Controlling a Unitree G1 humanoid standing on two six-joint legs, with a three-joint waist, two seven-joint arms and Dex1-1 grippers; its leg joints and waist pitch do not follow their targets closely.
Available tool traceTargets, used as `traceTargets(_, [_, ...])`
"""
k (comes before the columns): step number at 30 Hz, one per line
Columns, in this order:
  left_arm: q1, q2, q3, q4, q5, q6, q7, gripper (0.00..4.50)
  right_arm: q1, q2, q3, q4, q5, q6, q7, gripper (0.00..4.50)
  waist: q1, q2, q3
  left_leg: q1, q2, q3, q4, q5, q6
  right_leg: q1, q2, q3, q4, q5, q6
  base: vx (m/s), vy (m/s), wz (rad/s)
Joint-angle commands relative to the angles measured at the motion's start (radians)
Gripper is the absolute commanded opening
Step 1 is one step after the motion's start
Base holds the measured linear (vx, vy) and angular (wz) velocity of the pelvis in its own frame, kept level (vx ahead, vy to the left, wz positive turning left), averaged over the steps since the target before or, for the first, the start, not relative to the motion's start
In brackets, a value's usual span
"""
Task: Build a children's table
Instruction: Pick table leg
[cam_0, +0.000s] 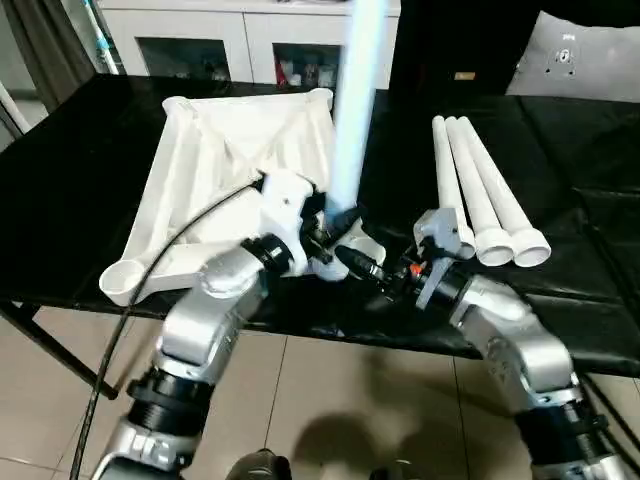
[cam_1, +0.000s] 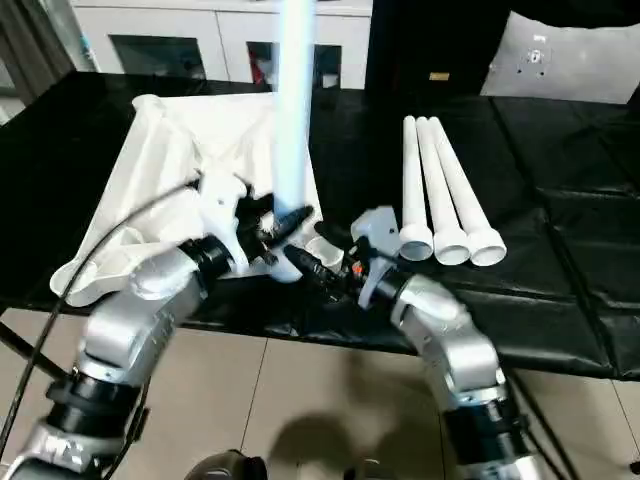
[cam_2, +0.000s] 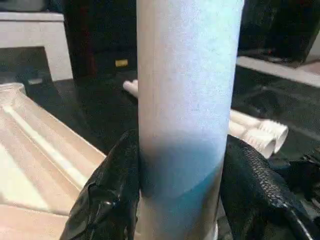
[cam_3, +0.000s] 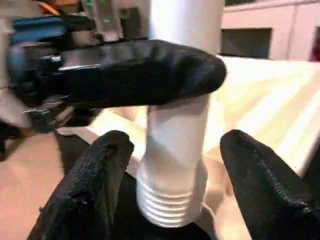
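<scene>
**A white leg stands up in the robot's grip**

The square white plastic table top (cam_0: 240, 170) lies upside down on the black-covered worktable (cam_0: 70, 160), with its crossed ribs facing up. Every place below is told from this table top.

At the near corner of the table top on the robot's right, one long white plastic tube leg (cam_0: 355, 110) stands almost straight up. The left gripper (cam_2: 182, 190) holds this leg low down. Its two black fingers (cam_2: 107, 195) press on the leg from both sides, so it is closed tight on the leg. The leg's ridged bottom end (cam_3: 170, 205) hangs just above the corner of the table top.

The right gripper (cam_3: 172, 200) is right beside that same corner, low by the leg's bottom end. Its two black fingers (cam_3: 87, 190) are spread wide apart, one on each side of the ridged end. They do not touch the leg.

Three more long white tube legs (cam_0: 480, 195) lie flat in a row on the worktable, well to the right of the table top. They touch each other, with their wide ends (cam_0: 495, 247) pointing toward the robot.

Behind the table top, past the worktable, stands a white cabinet with glass doors (cam_0: 240, 40).
</scene>
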Motion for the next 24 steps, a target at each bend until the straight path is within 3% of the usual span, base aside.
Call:
traceTargets(1, [-0.018,0.013,0.034,-0.02,-0.059,0.034,-0.042,1.93,-0.01,-0.021,-0.033,-0.025,0.034,0.033,0.031,3.55,0.001,-0.014,-0.086,0.027,0.088,-0.039,-0.071,-0.21,0.06,0.045,-0.097,0.057,-0.093,-0.242,-0.202,0.0,0.0,0.0])
traceTargets(3, [-0.034,0.031,0.066,-0.039,-0.143,0.089,-0.118,1.93,-0.034,-0.066,-0.074,-0.036,0.095,0.093,0.071,3.78,0.006,-0.013,-0.089,0.028,0.085,-0.037,-0.066,-0.19,0.066,0.046,-0.098,0.058,-0.091,-0.234,-0.21,0.0,0.0,0.0])
traceTargets(7, [-0.046,0.054,0.075,-0.047,-0.212,0.14,-0.199,1.93,-0.058,-0.108,-0.101,-0.048,0.141,0.148,0.11,4.06,0.008,-0.012,-0.09,0.028,0.084,-0.036,-0.065,-0.178,0.071,0.046,-0.096,0.055,-0.088,-0.226,-0.213,0.0,0.0,0.0])
traceTargets(8, [-0.05,0.064,0.075,-0.049,-0.231,0.154,-0.225,1.93,-0.066,-0.124,-0.109,-0.053,0.158,0.168,0.125,4.17,0.009,-0.017,-0.089,0.029,0.085,-0.036,-0.065,-0.174,0.076,0.046,-0.096,0.056,-0.088,-0.224,-0.215,0.0,0.0,0.0])
traceTargets(10, [-0.066,0.087,0.076,-0.048,-0.274,0.193,-0.294,1.93,-0.084,-0.181,-0.126,-0.073,0.223,0.252,0.194,4.39,0.01,-0.017,-0.09,0.029,0.081,-0.034,-0.062,-0.161,0.085,0.049,-0.096,0.054,-0.089,-0.228,-0.217,0.0,0.0,0.0])
traceTargets(14, [-0.108,0.128,0.069,-0.051,-0.354,0.255,-0.432,1.93,-0.107,-0.27,-0.132,-0.1,0.308,0.36,0.314,4.39,0.015,-0.017,-0.09,0.028,0.082,-0.034,-0.061,-0.162,0.085,0.051,-0.097,0.054,-0.089,-0.243,-0.213,0.0,0.0,0.0])
traceTargets(16, [-0.118,0.141,0.064,-0.059,-0.38,0.274,-0.474,1.93,-0.117,-0.284,-0.133,-0.103,0.327,0.39,0.334,4.39,0.015,-0.017,-0.089,0.029,0.082,-0.034,-0.061,-0.159,0.083,0.048,-0.097,0.053,-0.089,-0.25,-0.216,0.0,0.0,0.0])
traceTargets(17, [-0.12,0.144,0.063,-0.063,-0.387,0.278,-0.485,1.93,-0.118,-0.289,-0.131,-0.105,0.331,0.396,0.344,4.39,0.014,-0.03,-0.089,0.027,0.081,-0.032,-0.06,-0.153,0.083,0.05,-0.098,0.053,-0.087,-0.254,-0.217,0.0,0.0,0.0])
traceTargets(18, [-0.125,0.146,0.061,-0.064,-0.392,0.28,-0.494,1.93,-0.12,-0.294,-0.127,-0.107,0.33,0.398,0.353,4.39,0.014,-0.025,-0.087,0.028,0.083,-0.032,-0.06,-0.159,0.078,0.047,-0.1,0.053,-0.091,-0.275,-0.211,0.0,0.0,0.0])
traceTargets(24, [-0.154,0.157,0.046,-0.059,-0.397,0.292,-0.539,1.93,-0.134,-0.324,-0.1,-0.115,0.336,0.422,0.396,4.39,0.012,-0.026,-0.086,0.032,0.084,-0.033,-0.063,-0.195,0.054,0.045,-0.098,0.053,-0.098,-0.333,-0.191,0.0,0.0,0.0])
